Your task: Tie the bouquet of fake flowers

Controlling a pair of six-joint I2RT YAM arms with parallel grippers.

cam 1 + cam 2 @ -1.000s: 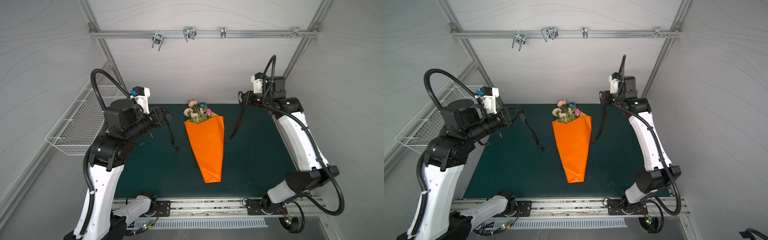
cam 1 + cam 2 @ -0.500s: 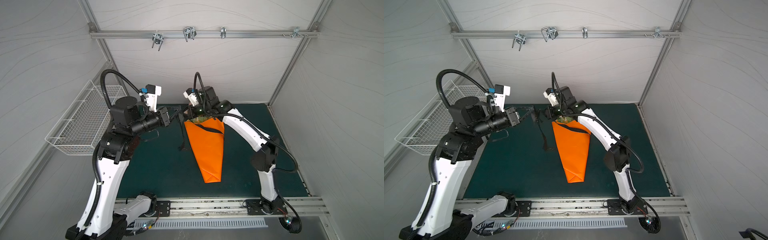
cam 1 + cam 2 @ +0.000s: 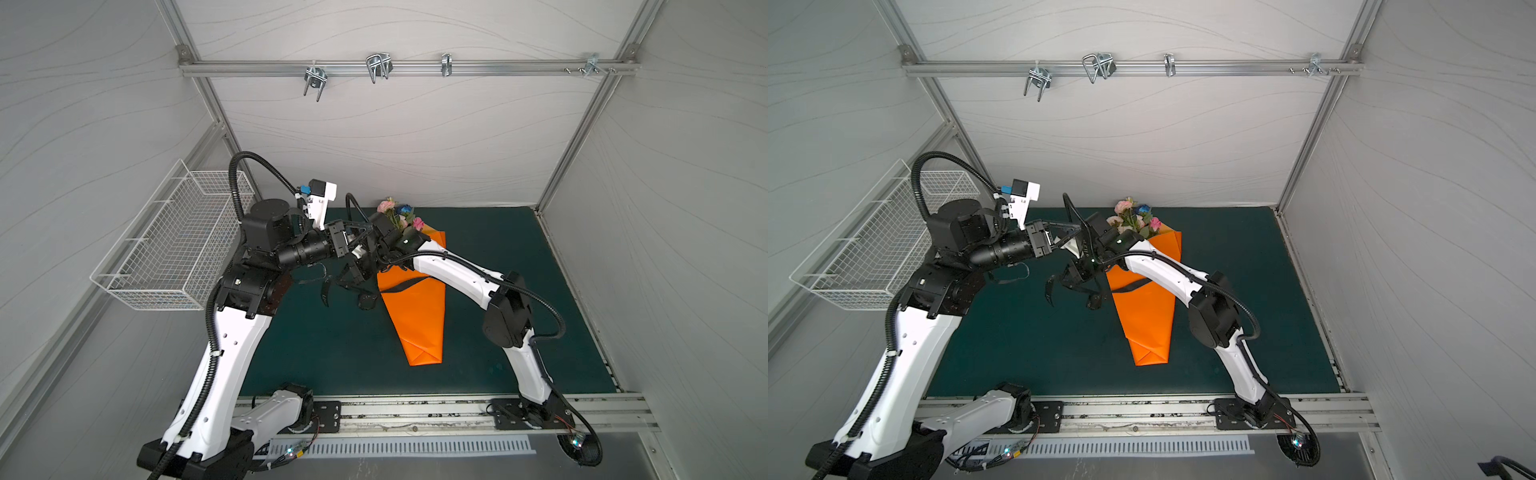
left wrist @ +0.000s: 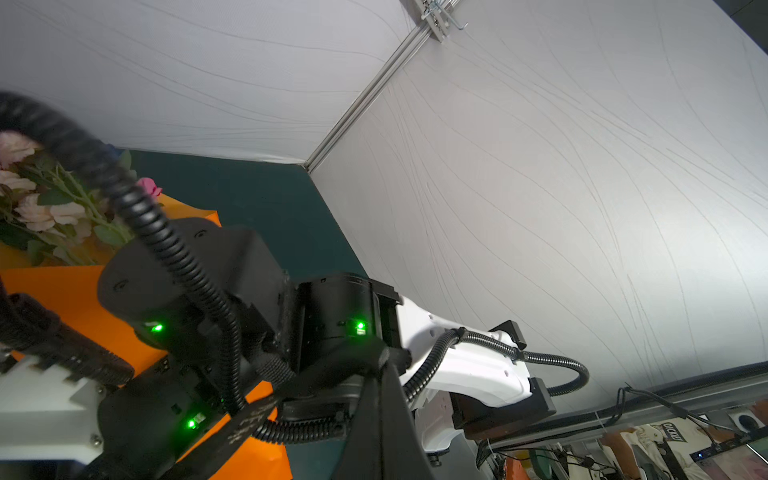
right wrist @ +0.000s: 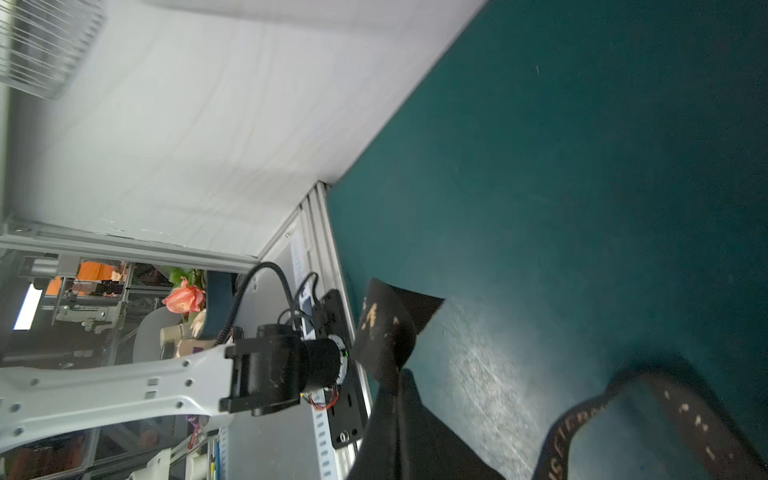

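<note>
The bouquet of fake flowers lies at the back of the green mat, its stems wrapped in an orange paper cone. A black ribbon with white lettering crosses the cone below the blooms. My left gripper hovers left of the blooms, shut on the ribbon. My right arm reaches across the cone. Its gripper hangs below the left one, shut on a ribbon end.
A white wire basket hangs on the left wall. A metal rail with hooks runs across the back wall above. The right arm's elbow stands right of the cone. White walls close the mat on three sides.
The right arm swung from the back right over the bouquet to the left and dropped below the left gripper, laying the ribbon across the cone. The left gripper moved right toward the blooms.
</note>
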